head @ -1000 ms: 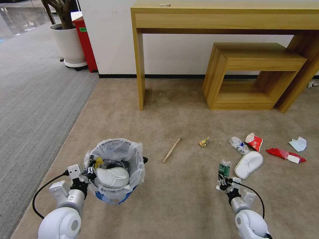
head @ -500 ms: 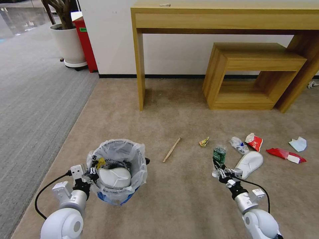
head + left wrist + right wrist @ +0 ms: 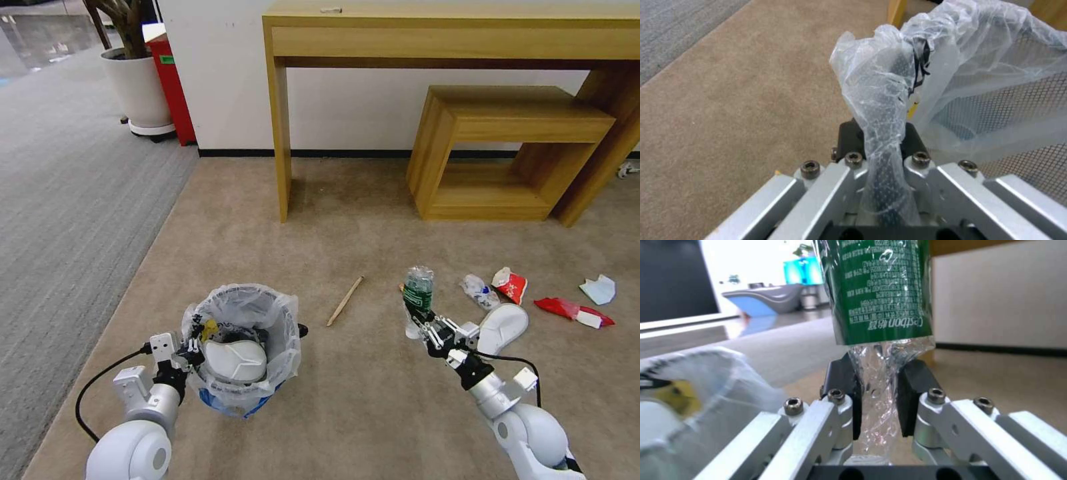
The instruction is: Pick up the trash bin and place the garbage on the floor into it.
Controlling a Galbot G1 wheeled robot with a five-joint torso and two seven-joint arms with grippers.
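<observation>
The trash bin [image 3: 243, 350], black mesh with a crinkly clear liner and blue at its base, hangs from my left gripper [image 3: 189, 350], which is shut on its left rim [image 3: 882, 140]. A white slipper [image 3: 235, 361] and small litter lie inside. My right gripper [image 3: 420, 325] is shut on a crushed clear plastic bottle with a green label [image 3: 418, 293], held upright above the carpet to the right of the bin; its neck is pinched between the pads [image 3: 911, 395]. More garbage lies on the floor: a wooden stick [image 3: 345, 301], a second slipper [image 3: 501, 329], a crushed bottle [image 3: 479, 291], red wrappers [image 3: 510, 285].
A wooden desk [image 3: 453, 40] and low wooden shelf unit [image 3: 507, 150] stand against the far wall. A potted plant [image 3: 137, 87] and red box [image 3: 171, 80] are at the back left. A red packet [image 3: 573, 311] and pale mask [image 3: 598, 289] lie at far right.
My right gripper has lifted the green-label bottle and carried it left, toward the bin. The left gripper and the bin have shifted slightly to the right.
</observation>
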